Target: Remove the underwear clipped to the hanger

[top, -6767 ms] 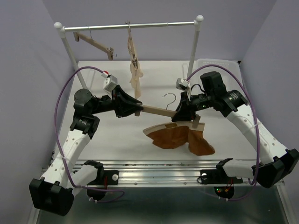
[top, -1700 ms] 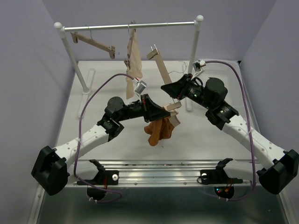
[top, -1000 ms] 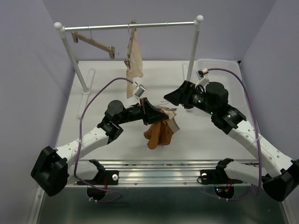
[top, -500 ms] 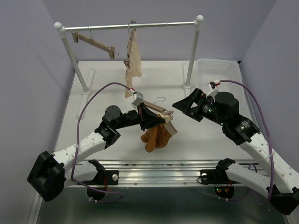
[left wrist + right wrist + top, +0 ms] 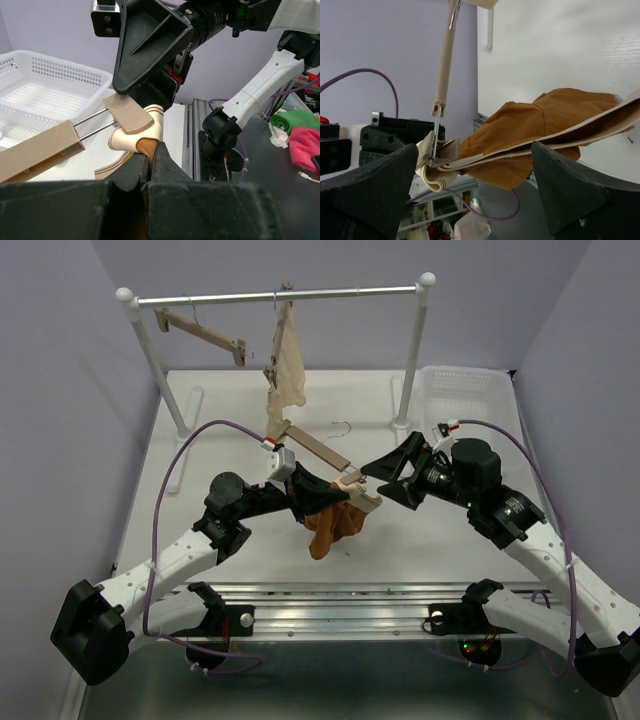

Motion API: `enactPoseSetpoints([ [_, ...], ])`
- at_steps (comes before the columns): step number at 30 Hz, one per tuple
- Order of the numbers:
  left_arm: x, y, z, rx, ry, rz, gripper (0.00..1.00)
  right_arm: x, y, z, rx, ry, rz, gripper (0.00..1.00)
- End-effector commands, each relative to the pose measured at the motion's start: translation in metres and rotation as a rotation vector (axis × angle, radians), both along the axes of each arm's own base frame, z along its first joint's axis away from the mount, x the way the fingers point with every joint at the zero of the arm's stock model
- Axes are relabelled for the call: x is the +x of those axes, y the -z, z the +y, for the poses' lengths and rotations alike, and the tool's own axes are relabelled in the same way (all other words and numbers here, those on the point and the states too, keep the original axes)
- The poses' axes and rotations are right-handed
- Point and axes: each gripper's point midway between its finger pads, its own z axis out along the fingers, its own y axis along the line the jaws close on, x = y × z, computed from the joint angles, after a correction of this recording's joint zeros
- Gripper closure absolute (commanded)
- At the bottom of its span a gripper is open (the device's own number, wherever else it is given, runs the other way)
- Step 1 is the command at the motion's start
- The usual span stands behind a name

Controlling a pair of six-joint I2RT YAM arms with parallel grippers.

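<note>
The rust-brown underwear [image 5: 336, 527] hangs in a bunch from one end clip [image 5: 358, 492] of the wooden hanger [image 5: 312, 446], which slants above the table with its wire hook [image 5: 343, 424] free. My left gripper [image 5: 318, 502] is shut on the brown fabric [image 5: 145, 148] just below the cream waistband [image 5: 150, 131] and the clip [image 5: 129, 113]. My right gripper [image 5: 388, 478] stands wide open just right of that clip, nothing between its fingers. In the right wrist view the clip [image 5: 439, 151] pinches the waistband and the underwear [image 5: 545, 122] trails to the right.
A clothes rack [image 5: 280, 295] spans the back, carrying another wooden hanger [image 5: 205, 335] and a clipped pale cream underwear [image 5: 288, 365]. A white mesh basket [image 5: 465, 390] sits at the back right. The rack's posts [image 5: 412, 360] stand close behind the arms.
The underwear and hanger have moved to the left, and the hanger bar has swung out to the back left. The right gripper has opened.
</note>
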Motion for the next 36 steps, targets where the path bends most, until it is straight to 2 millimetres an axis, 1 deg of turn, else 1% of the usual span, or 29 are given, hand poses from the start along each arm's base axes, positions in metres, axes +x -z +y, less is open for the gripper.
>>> enactPoseSetpoints([
  [1, -0.01, -0.029, 0.004, -0.066, 0.016, -0.165, 1.0, -0.006, -0.031, 0.007, 0.149, -0.021, -0.066, 0.0],
  [2, -0.01, -0.03, 0.004, -0.067, 0.016, -0.167, 1.0, -0.006, -0.037, 0.008, 0.18, -0.021, -0.078, 0.0],
  [3, -0.01, -0.03, 0.004, -0.066, 0.014, -0.171, 1.0, -0.006, -0.035, 0.008, 0.188, -0.022, -0.077, 0.0],
  [5, -0.009, -0.031, 0.004, -0.066, 0.013, -0.181, 1.0, -0.009, -0.04, 0.008, 0.215, -0.029, -0.088, 0.0],
  [7, -0.009, -0.032, 0.004, -0.064, 0.014, -0.191, 1.0, -0.01, -0.039, 0.008, 0.233, -0.032, -0.077, 0.0],
  [13, -0.009, -0.03, 0.001, -0.055, 0.029, -0.198, 1.0, -0.014, -0.045, 0.019, 0.277, -0.101, -0.088, 0.0],
  [16, -0.009, -0.031, 0.001, -0.056, 0.028, -0.203, 1.0, -0.012, -0.042, 0.024, 0.275, -0.12, -0.076, 0.0],
  [17, -0.009, -0.03, 0.001, -0.055, 0.028, -0.204, 1.0, -0.012, -0.049, 0.026, 0.295, -0.137, -0.105, 0.0],
  [20, -0.008, -0.031, 0.001, -0.056, 0.026, -0.206, 1.0, -0.012, -0.051, 0.03, 0.308, -0.161, -0.107, 0.0],
  [25, -0.008, -0.032, 0.001, -0.057, 0.025, -0.205, 1.0, -0.012, -0.052, 0.031, 0.309, -0.166, -0.108, 0.0],
  [28, -0.006, -0.029, 0.0, -0.051, 0.021, -0.201, 1.0, -0.014, -0.059, 0.031, 0.332, -0.179, -0.131, 0.0],
  [36, -0.003, -0.024, -0.002, -0.036, 0.022, -0.183, 1.0, -0.021, -0.067, 0.034, 0.374, -0.227, -0.145, 0.02],
])
